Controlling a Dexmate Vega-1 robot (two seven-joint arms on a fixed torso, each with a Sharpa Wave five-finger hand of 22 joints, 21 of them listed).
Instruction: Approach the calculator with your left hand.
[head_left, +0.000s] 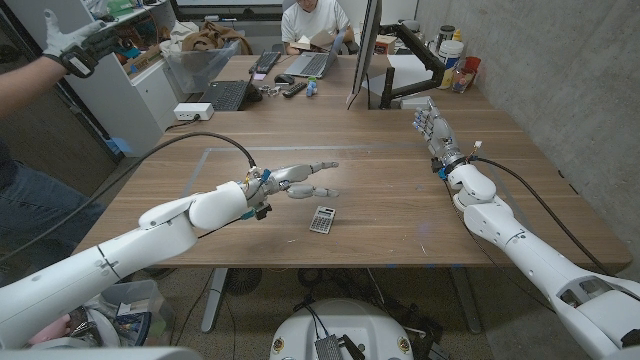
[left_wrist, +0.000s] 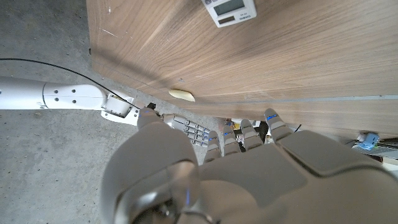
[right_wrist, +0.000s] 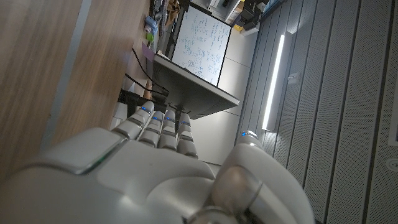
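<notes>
in the left wrist view the calculator (left_wrist: 229, 11) is cut off by the picture's edge, so only a part of its white body and the grey display can be seen there. the left hand (left_wrist: 245, 165) shows mostly its palm side in this view, and the fingertips (left_wrist: 272, 118) reach toward the table (left_wrist: 186, 56) edge. a small pale mark (left_wrist: 181, 95) lies on the wood; it is too small to tell what it is. in the right wrist view the right hand (right_wrist: 155, 168) shows its palm side, and the fingers (right_wrist: 160, 124) lie side by side, straight.

in the head view the calculator (head_left: 322, 219) is small, light grey, with rows of dark keys and a display at its far end. it lies flat on the table (head_left: 380, 130), near the front edge, about the middle. the left hand (head_left: 300, 179) is just behind it and a bit to the left, apart from it, with the fingers stretched out and slightly spread, holding nothing. it seems to hang a little above the wood, but this is hard to judge.

the right hand (head_left: 430, 125) is well apart on the right side, fingers straight and together, with nothing in it. a person (head_left: 312, 22) sits behind the table at a laptop (head_left: 310, 64), and a gloved hand (head_left: 72, 42) of another person shows at the left edge.
</notes>
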